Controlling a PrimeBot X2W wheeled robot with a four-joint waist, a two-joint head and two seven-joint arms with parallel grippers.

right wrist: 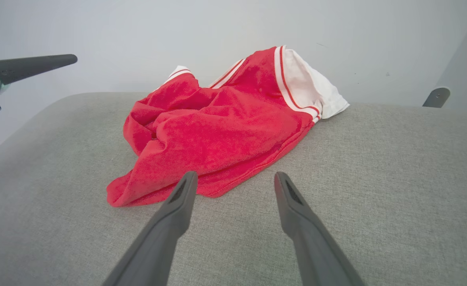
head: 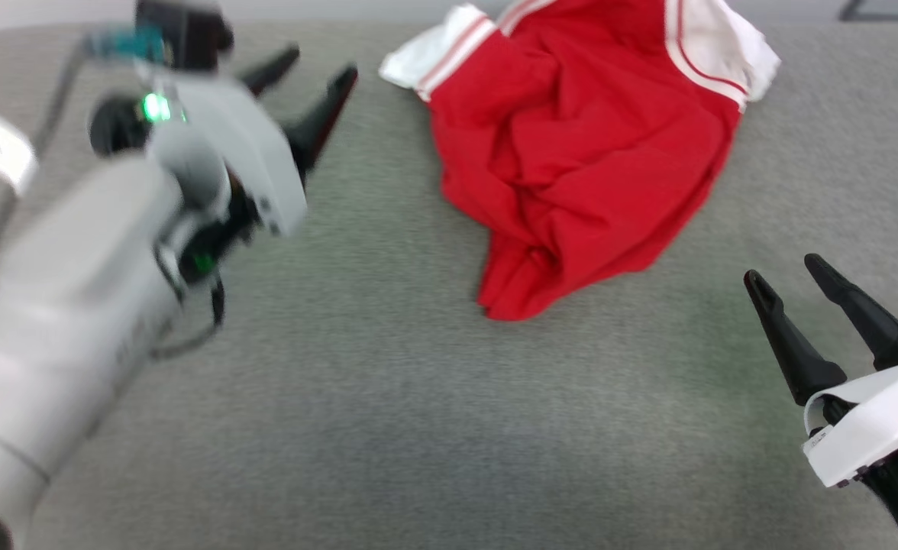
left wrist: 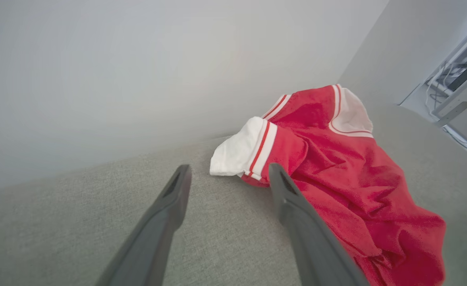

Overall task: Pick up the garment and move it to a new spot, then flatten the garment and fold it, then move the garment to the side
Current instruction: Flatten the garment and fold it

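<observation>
The garment [head: 579,153] is a red shirt with white sleeves and red-white striped trim, lying crumpled at the far middle of the grey surface. Its lettering is hidden. My left gripper [head: 319,65] hovers open at the upper left, short of the shirt's left white sleeve [left wrist: 237,153], with nothing between its fingers [left wrist: 227,174]. My right gripper [head: 781,267] stands open at the lower right, apart from the shirt's near red hem [right wrist: 170,186]. In the right wrist view its fingers [right wrist: 235,178] frame bare fabric just before that hem, and the garment [right wrist: 225,131] lies beyond.
The grey padded surface [head: 388,397] stretches wide in front of the shirt. A pale wall [right wrist: 138,35] rises behind its far edge. A metal frame with cables [left wrist: 456,75] stands off the surface's right end.
</observation>
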